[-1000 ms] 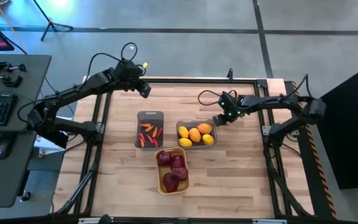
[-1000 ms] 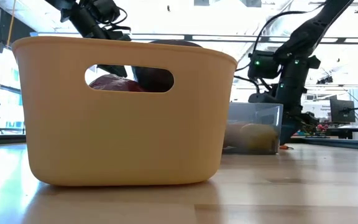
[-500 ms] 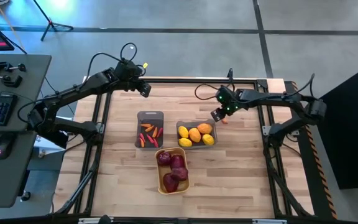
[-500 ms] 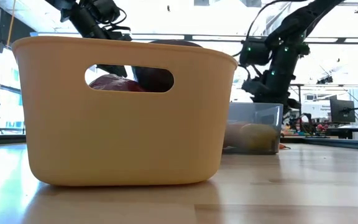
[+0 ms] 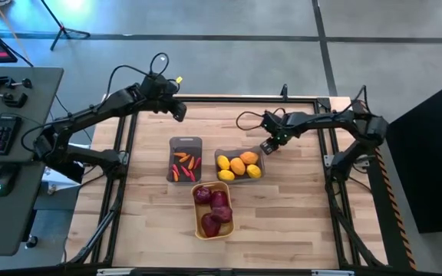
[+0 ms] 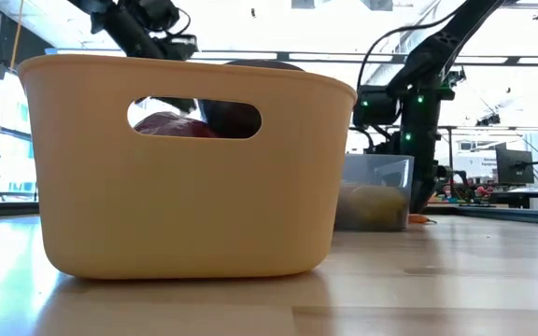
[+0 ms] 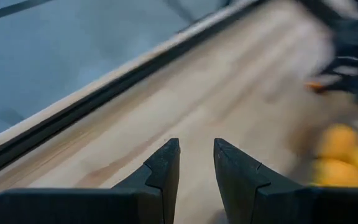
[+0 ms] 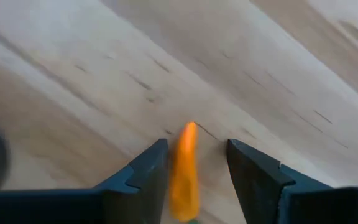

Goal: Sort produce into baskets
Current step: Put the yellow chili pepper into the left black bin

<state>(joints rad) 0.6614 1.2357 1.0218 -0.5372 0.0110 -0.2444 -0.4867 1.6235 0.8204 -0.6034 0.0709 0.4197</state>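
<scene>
Spanning the scene, the pale wooden table [image 5: 282,222] carries a yellow-orange plastic bin [image 5: 212,228] of dark red round pieces, with a grey bin [image 5: 185,144] of thin carrot pieces behind it to the left and a second grey bin [image 5: 234,152] of yellow and orange ovals behind it to the right. That second bin has slid slightly leftward as the right gripper [image 5: 268,146] swung down at its far right corner; its fingers now stand open astride a small orange carrot piece [image 8: 184,171] lying on the wood, so the last stray looks ready to be picked. Well behind the bins, the left gripper [image 7: 196,163] hovers with fingers narrowly parted and empty
</scene>
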